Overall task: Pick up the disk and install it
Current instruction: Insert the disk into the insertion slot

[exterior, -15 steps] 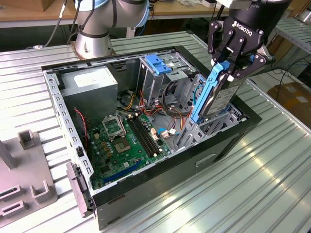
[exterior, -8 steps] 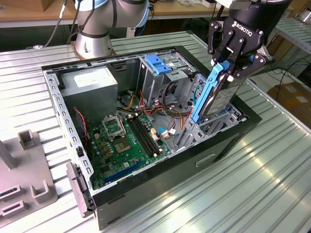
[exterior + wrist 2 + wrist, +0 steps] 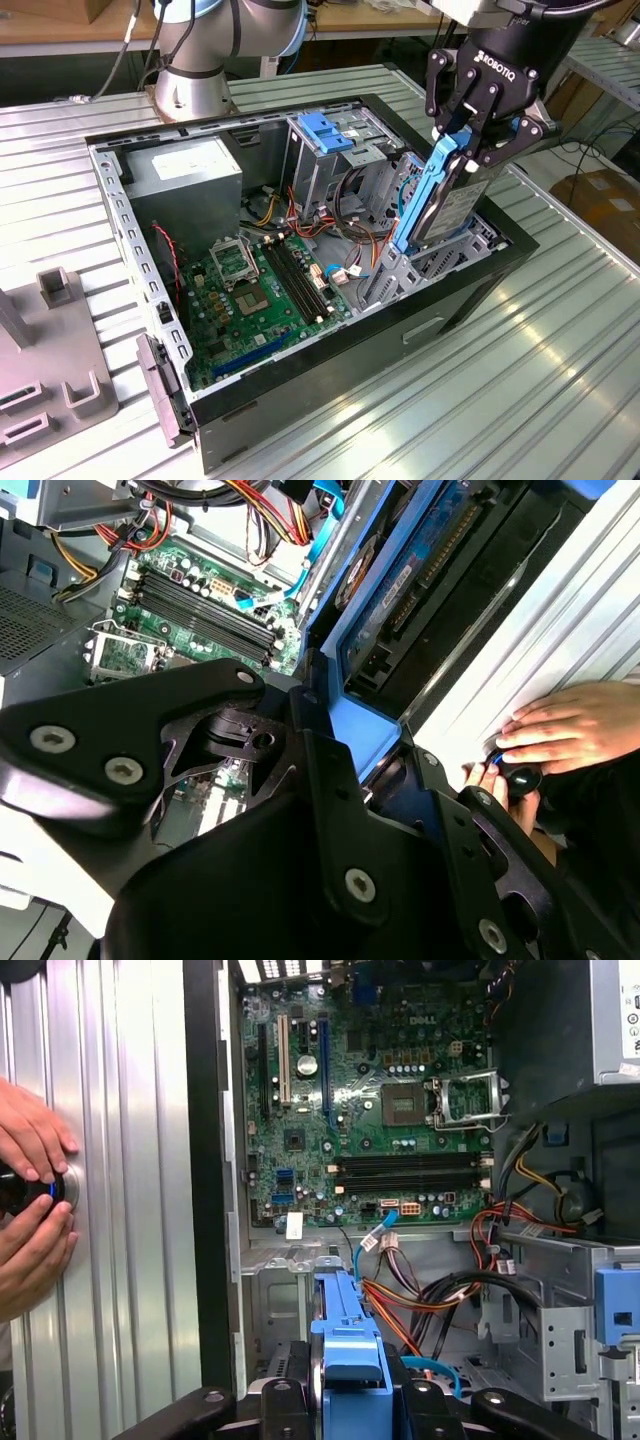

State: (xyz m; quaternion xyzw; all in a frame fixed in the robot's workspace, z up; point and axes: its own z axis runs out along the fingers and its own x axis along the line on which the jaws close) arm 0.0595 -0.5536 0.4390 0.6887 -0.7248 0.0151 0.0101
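Clearly the pick-up is done. In the upper right of the exterior view the gripper (image 3: 468,135) is clamped on the top end of the disk (image 3: 450,210), its jaws pressed against the blue rail (image 3: 440,165).

The disk hangs directly below the gripper and is steeply tilted. Its lower end is down at the drive bay (image 3: 425,262), right of the frame's centre, inside the case (image 3: 330,395). Most of the disk stands above the case rim, so I judge the install only part way along: the disk is entering the bay but not seated. Whether its lower end touches the bay metal I cannot tell.

In the first wrist view the rail (image 3: 345,1355) sits between the closed jaws, with the motherboard (image 3: 380,1110) beyond it. In the second wrist view the disk (image 3: 400,590) runs away from the gripper into the case, close to the black side wall.

A person's hands (image 3: 30,1145) rest on a round knob (image 3: 40,1188) on the table (image 3: 540,370), beside the case and apart from the disk.
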